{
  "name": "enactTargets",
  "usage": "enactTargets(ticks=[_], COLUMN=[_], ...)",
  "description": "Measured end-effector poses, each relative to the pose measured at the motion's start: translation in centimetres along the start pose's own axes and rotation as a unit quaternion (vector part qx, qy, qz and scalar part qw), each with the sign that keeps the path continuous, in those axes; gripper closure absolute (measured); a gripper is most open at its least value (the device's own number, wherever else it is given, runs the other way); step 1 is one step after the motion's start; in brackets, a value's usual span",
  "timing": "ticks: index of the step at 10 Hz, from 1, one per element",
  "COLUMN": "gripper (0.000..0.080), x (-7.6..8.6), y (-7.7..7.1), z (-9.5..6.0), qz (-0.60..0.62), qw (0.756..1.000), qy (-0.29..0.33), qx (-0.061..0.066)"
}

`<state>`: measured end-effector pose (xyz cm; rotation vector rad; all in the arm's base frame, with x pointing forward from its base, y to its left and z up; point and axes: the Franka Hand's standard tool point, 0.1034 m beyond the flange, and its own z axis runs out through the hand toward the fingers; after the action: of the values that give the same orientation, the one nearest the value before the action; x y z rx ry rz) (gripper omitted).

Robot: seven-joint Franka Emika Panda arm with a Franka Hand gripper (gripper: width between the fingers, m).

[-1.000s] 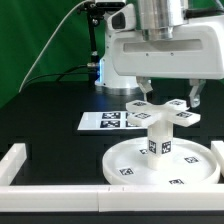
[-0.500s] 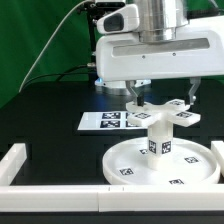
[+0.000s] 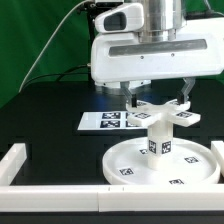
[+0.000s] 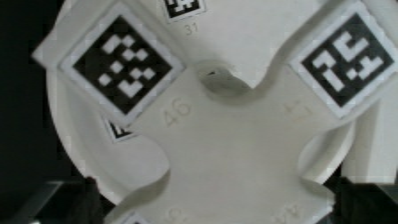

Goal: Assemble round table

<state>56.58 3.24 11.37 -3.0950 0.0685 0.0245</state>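
So the gripper has its fingers spread apart on either side of the cross-shaped base, not clamping it as far as I can see. That base sits on the leg, standing upright on the round disc by the desk's near edge, against the border wall.

White round disc lying flat below the claw; short tagged leg standing upright at its centre; cross-shaped base seated level on the leg, directly beneath and between the claw's fingers
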Motion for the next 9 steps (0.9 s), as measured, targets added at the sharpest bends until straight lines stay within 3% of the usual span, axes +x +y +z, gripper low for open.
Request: enactTargets(ticks=[7, 9], gripper=[0.0151, 0.0363], x=[-0.2, -0.2], y=[-0.8, -0.7], z=[1.4, 1.3], qz=[0.009, 0.010], qw=[1.000, 1.000], qy=[-0.001, -0.001], qx=[-0.002, -0.002])
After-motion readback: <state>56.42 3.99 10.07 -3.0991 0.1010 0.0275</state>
